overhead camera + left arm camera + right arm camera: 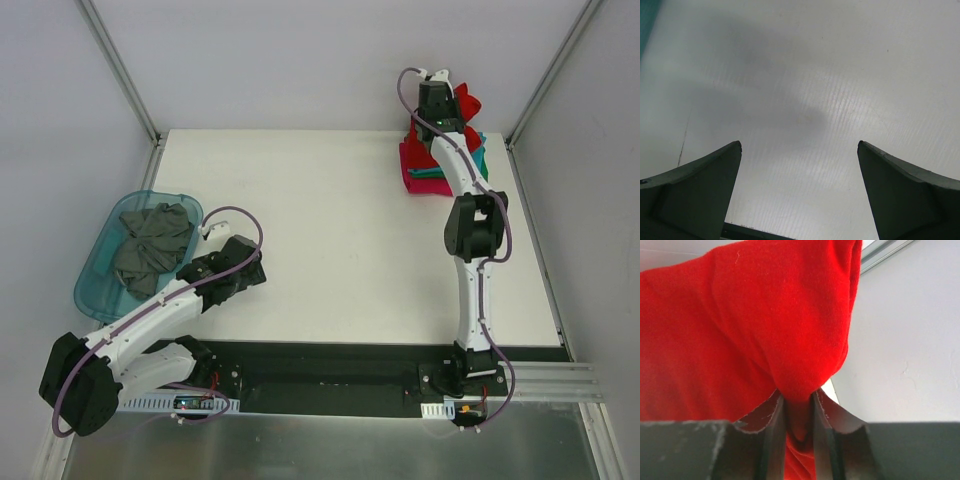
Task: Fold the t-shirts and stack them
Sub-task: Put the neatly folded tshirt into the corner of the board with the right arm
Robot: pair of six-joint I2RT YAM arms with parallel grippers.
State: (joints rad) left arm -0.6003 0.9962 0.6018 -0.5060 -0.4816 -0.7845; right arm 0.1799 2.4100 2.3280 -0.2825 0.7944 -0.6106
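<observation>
At the far right corner of the table, a bright red t-shirt (468,103) hangs bunched from my right gripper (443,100) above a folded stack (422,176) with magenta-pink, green and teal layers. In the right wrist view the red t-shirt (765,320) fills much of the frame's left side. A fold of it sits pinched between the narrowly parted fingers of the right gripper (799,395). A dark grey t-shirt (150,245) lies crumpled in the blue tub (92,292) at the left. Beside the tub, my left gripper (212,228) stands wide open over bare table, holding nothing (799,145).
The tub sits at the table's left edge, next to the left arm. Grey walls and metal frame posts (125,75) enclose the table on three sides; the stack lies close to the back right post. The white tabletop (320,230) spans between the arms.
</observation>
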